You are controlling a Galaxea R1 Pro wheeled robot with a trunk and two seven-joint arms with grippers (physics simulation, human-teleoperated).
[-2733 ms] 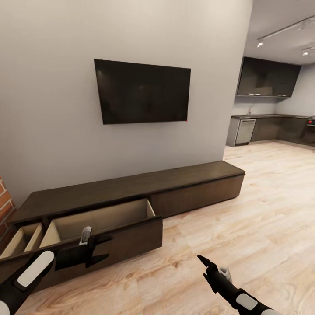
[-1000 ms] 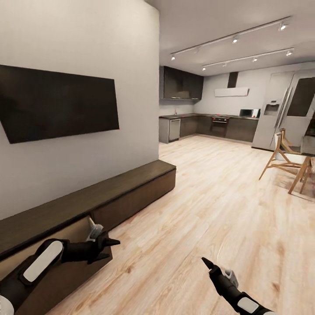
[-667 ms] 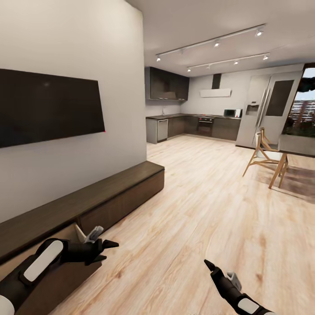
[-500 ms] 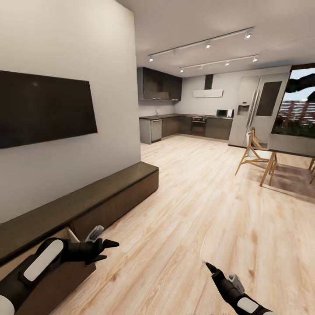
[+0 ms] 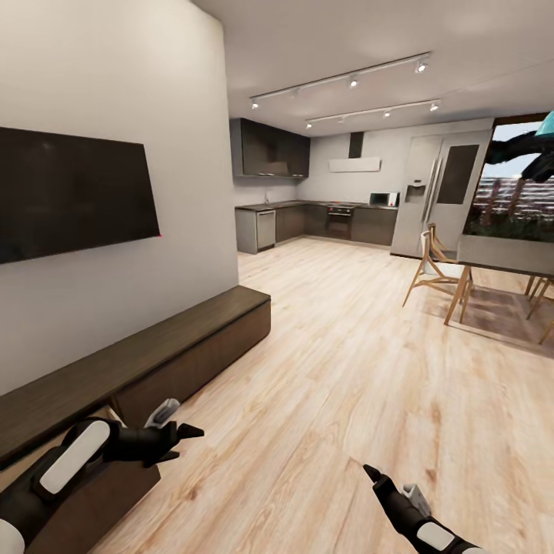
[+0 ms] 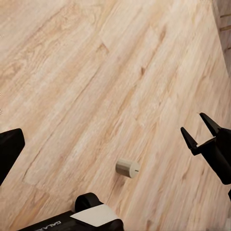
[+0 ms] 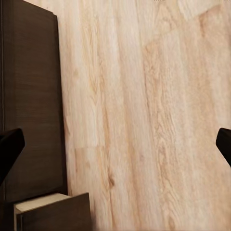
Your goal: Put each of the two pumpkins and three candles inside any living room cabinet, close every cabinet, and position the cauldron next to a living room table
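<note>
While the head view looks down the long room, the pale plank floor (image 5: pixel 362 369) takes most of the picture, running off toward a dark kitchen at the far end. Next in size is the long, low, dark brown wooden cabinet (image 5: pixel 146 358), stretched along the wall just beyond the left pincer (image 5: pixel 185 438). Its drawer front stands pulled out right under that arm, so I judge the closing step is not yet done. Far ahead of the right pincer (image 5: pixel 372 472) sits a table (image 5: pixel 500 258) with wooden chairs. No pumpkin or cauldron is in sight here, so most of the task looks to be left.

Now the arms: both are held low over the floor and carrying nothing. The left pincer's jaws stand wide apart in its own wrist view, and so do the right pincer's in its view, black tips at either edge with bare planks between.

Smallest of all, and the find of the moment: a short, stubby beige candle (image 6: pixel 128 168) standing upright on the floor. The left wrist view catches it below and between that pincer's spread tips, close to the dark base, with the right pincer (image 6: pixel 198 132) off to one side. The right wrist view gives instead the cabinet's dark front (image 7: pixel 31 106) beside that pincer and a pale drawer corner.
</note>
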